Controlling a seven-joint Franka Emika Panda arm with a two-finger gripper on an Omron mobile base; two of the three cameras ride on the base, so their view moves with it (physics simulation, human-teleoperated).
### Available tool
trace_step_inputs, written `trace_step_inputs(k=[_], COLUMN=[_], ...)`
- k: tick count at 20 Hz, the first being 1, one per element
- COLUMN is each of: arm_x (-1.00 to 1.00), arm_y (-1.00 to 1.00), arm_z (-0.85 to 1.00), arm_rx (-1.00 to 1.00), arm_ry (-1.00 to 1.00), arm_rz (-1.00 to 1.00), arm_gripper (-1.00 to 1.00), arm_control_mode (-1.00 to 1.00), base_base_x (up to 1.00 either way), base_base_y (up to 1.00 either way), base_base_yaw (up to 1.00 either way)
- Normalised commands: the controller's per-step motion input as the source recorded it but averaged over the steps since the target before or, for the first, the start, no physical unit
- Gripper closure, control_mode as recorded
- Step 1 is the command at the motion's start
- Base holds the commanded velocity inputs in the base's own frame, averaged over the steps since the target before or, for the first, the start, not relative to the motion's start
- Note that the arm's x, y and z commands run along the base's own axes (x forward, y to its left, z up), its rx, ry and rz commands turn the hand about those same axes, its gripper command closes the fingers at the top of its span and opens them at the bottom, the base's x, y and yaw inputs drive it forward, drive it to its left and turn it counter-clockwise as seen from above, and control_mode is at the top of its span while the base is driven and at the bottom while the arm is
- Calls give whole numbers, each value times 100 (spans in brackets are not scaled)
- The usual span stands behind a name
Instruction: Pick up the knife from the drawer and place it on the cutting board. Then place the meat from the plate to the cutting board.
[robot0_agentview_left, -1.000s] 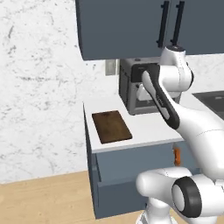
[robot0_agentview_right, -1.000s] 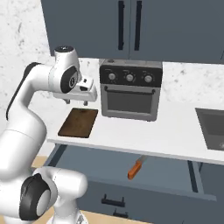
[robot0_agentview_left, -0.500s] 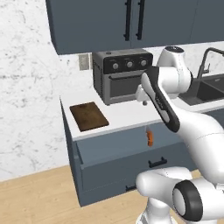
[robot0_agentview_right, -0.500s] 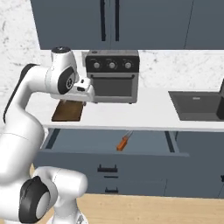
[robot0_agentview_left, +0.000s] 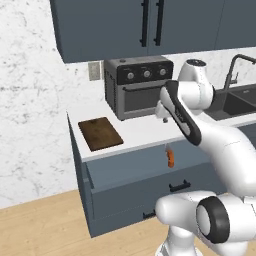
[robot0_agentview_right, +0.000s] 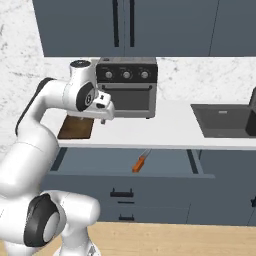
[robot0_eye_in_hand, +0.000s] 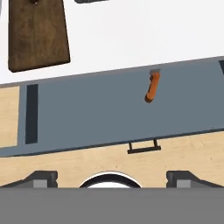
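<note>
The knife (robot0_eye_in_hand: 152, 87) has an orange handle and lies in the open slate-blue drawer (robot0_eye_in_hand: 87, 113), its short blade toward the counter. It also shows as the knife (robot0_agentview_left: 170, 158) and the knife (robot0_agentview_right: 139, 163) on the drawer's floor (robot0_agentview_right: 100, 161). The dark-brown cutting board (robot0_agentview_left: 100, 134) lies bare on the white counter's left end and appears as the cutting board (robot0_eye_in_hand: 37, 35) at the hand view's top left. My gripper (robot0_eye_in_hand: 111, 179) hangs open and empty above the counter's front edge, shown as the gripper (robot0_agentview_left: 163, 119) and the gripper (robot0_agentview_right: 104, 120), well above the knife. The meat and the plate are out of view.
A black toaster oven (robot0_agentview_right: 127, 92) stands at the back of the counter (robot0_agentview_right: 170, 130), just behind my hand. A dark sink (robot0_agentview_right: 225, 120) is set in the counter to the right. Upper cabinets (robot0_agentview_left: 150, 25) hang overhead. A second drawer front with a black handle (robot0_agentview_right: 121, 192) sits below the open drawer.
The base has driven sideways, so the whole picture has shifted and the sink has come more fully into view. The arm has begun to lower the gripper above the counter edge.
</note>
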Motion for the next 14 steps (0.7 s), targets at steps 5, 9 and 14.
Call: trace_step_inputs(k=[5, 9, 14], arm_x=[76, 28, 0], arm_y=[-21, -7, -4], arm_z=[-98, -100, -100], arm_rx=[0, 0, 0], arm_ry=[6, 1, 0], arm_rz=[0, 0, 0], arm_gripper=[-100, -100, -100], arm_control_mode=[-100, -100, -100], base_base_x=[0, 0, 0], base_base_y=[0, 0, 0], base_base_yaw=[0, 0, 0])
